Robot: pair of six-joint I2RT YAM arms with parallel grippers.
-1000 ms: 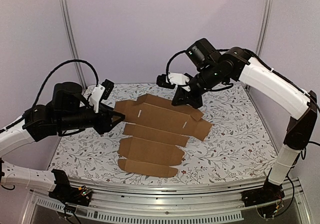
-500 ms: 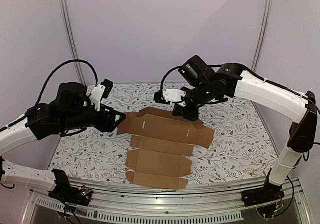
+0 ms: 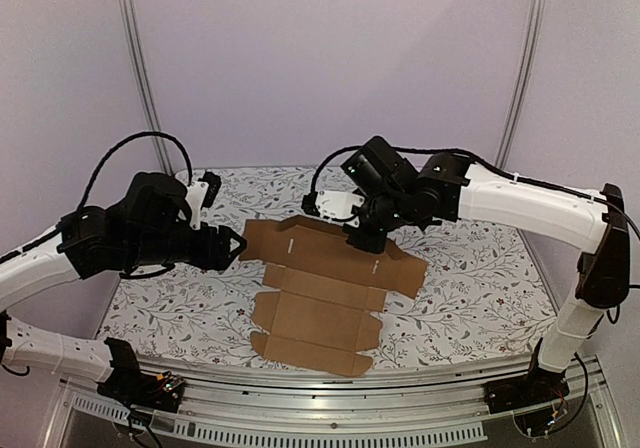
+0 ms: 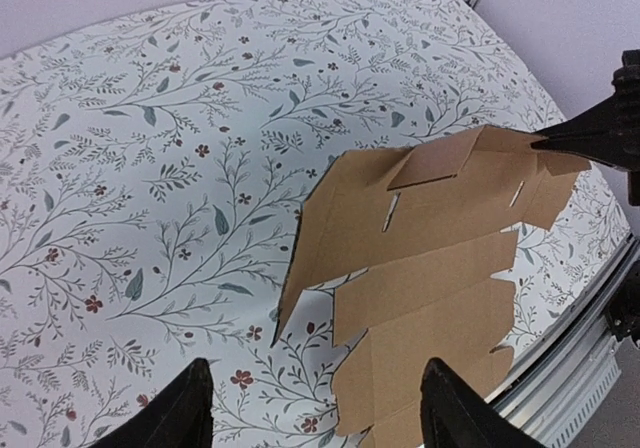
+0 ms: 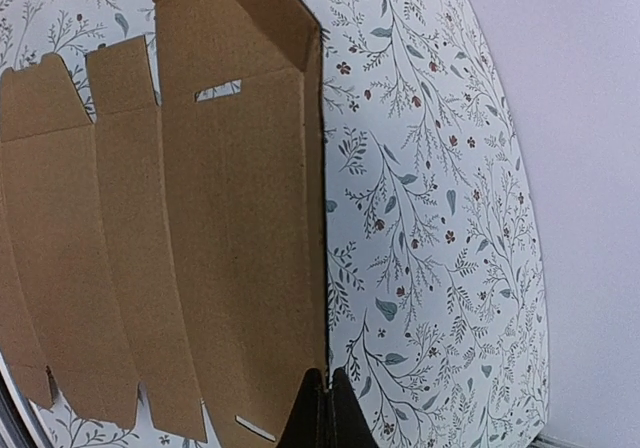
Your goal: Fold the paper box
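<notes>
The paper box (image 3: 325,268) is plain brown, unprinted. The table cover (image 3: 470,288) is white with grey-green leafy sprigs and small red flowers. The left arm (image 3: 22,276) and right arm (image 3: 515,200) are white with black joints.

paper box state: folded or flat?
Mostly spread flat: the paper box lies with its panels open on the table. But the wide slotted panel and the far flap tilt up, by the shut right gripper.

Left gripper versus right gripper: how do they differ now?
The left gripper is open; the right gripper is shut. The left gripper sits by the box's left edge, gripping nothing; the right gripper's tips meet the far edge, and I cannot tell whether they pinch it. Both point at the box.
</notes>
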